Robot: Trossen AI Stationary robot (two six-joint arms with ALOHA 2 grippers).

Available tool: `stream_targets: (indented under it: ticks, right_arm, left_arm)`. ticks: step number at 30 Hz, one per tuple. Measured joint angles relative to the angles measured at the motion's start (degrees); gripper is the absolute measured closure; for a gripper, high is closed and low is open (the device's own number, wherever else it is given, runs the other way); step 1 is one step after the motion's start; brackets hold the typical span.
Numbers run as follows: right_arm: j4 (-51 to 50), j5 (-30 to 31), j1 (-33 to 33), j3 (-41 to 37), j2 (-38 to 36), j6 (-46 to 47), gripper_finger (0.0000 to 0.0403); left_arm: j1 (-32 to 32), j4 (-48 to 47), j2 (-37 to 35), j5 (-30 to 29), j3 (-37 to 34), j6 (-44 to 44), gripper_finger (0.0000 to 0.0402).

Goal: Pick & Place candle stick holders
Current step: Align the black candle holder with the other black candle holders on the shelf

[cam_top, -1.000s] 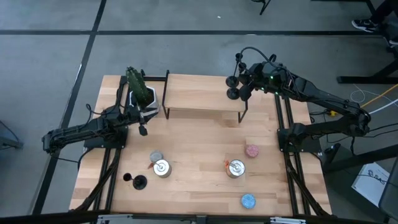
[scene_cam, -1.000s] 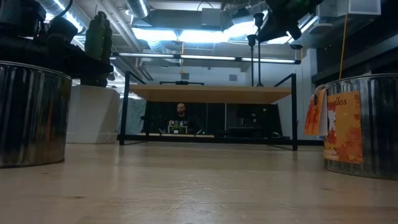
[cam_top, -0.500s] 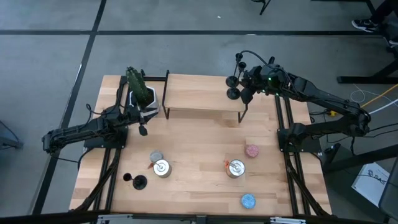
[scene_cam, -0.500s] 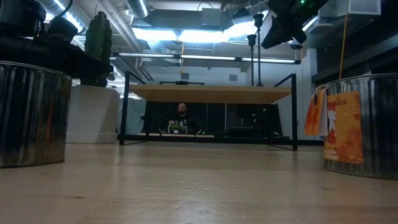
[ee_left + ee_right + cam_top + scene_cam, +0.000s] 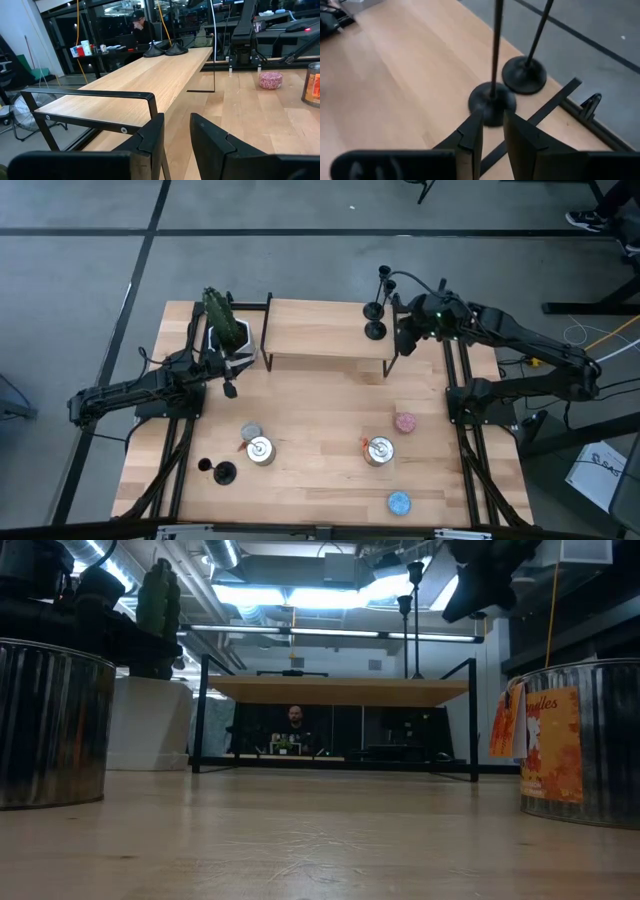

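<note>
Overhead, we are seeing two candle stick holders standing at the right end of the raised shelf, near its corner, their cup tops cut off in the right wrist view. Our right gripper is hovering just beside them, off the shelf edge, fingers slightly parted and grasping nothing. Our left gripper is waiting over the worktop near the cactus, empty, fingers slightly apart. Another holder is standing near the worktop's front left edge.
</note>
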Motion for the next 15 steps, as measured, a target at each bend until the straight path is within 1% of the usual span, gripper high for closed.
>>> stream_targets:
  ticks: [4,11,15]
  right_arm:
    - [-1.7,-0.6,2.6,0.0,-0.6,0.9,0.0324]
    - [-3.2,-6.3,8.4,0.0,-1.4,1.0,0.0324]
    - [-3.1,-7.3,12.1,0.0,-1.4,2.1,0.0324]
  left_arm:
    - [0.0,0.0,0.0,0.0,0.0,0.0,0.0313]
    - [0.0,0.0,0.0,0.0,0.0,0.0,0.0313]
    - [0.0,0.0,0.0,0.0,0.0,0.0,0.0313]
